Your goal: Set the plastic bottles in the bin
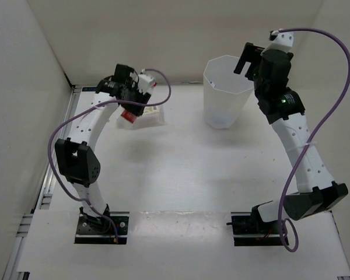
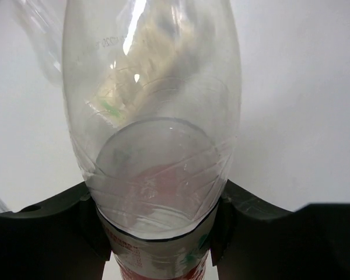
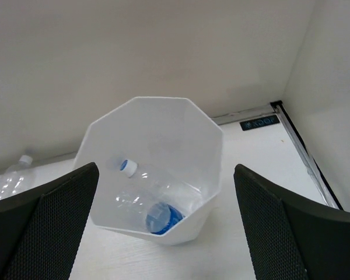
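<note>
My left gripper [image 1: 130,106] is shut on the red-labelled bottle [image 1: 127,118] at the back left. In the left wrist view that bottle [image 2: 154,192] fills the frame, pinched between both fingers [image 2: 64,224]. The yellowish-labelled bottle [image 1: 150,114] lies just beside it and shows through the clear plastic [image 2: 146,70]. The bin [image 1: 224,93] stands at the back centre-right. My right gripper [image 1: 246,58] hangs open and empty above the bin's right rim [image 3: 219,146]. Inside the bin lie a blue-labelled bottle [image 3: 163,217] and a clear bottle with a white cap [image 3: 127,167].
An unlabelled clear bottle [image 3: 11,178] with a white cap lies on the table left of the bin, by the back wall. Part of another clear bottle [image 2: 35,41] shows at the upper left of the left wrist view. White walls close in the back and both sides.
</note>
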`<state>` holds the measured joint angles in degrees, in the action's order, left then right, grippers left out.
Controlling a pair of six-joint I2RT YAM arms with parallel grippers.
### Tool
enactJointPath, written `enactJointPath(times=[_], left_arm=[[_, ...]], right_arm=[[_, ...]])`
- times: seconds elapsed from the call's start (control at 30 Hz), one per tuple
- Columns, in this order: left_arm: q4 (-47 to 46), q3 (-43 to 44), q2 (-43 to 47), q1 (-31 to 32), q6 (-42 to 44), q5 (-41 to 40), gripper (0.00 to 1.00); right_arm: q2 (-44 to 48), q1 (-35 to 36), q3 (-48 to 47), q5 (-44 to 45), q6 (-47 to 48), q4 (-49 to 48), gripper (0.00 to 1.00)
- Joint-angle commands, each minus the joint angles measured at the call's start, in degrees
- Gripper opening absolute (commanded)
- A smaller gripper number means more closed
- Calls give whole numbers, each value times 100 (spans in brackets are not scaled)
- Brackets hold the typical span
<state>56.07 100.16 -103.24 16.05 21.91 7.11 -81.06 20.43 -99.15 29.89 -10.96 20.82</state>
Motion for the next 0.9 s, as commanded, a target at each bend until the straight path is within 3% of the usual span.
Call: enactJointPath(times=[0.0,0.1,0.3,0.43,0.53,0.57,0.63,0.7,0.87], left_arm=[[-307,1780,157,423,-239,0,10],[-535,3197,-415,897,-240,-167,10],[-2836,3843,-784,1733,-372,-534,10],[-4101,4801,-1540,2130,-214,-974,10],[-5726,4593,-1726,2200,-529,-1125,10],[-6209,4061,-1726,2200,-687,-1125,10],[-7001,3836,-1821,2262,-749,-1125,10],[-7198,4315,-2355,2402,-750,-1125,10],[-7778,3941,-2561,2613,-1057,-668,10]], right_arm=[[116,-354,107,35,-318,360,100],[116,-609,238,35,-407,652,100],[64,-979,318,404,-670,1257,100],[151,-1110,510,465,-776,1601,100],[599,-1111,1098,465,-855,1653,100],[695,-1111,1257,378,-907,1593,100],[932,-1111,1634,377,-908,1592,100],[1074,-1111,1855,325,-961,1592,100],[1434,-1111,2295,438,-961,1539,100]])
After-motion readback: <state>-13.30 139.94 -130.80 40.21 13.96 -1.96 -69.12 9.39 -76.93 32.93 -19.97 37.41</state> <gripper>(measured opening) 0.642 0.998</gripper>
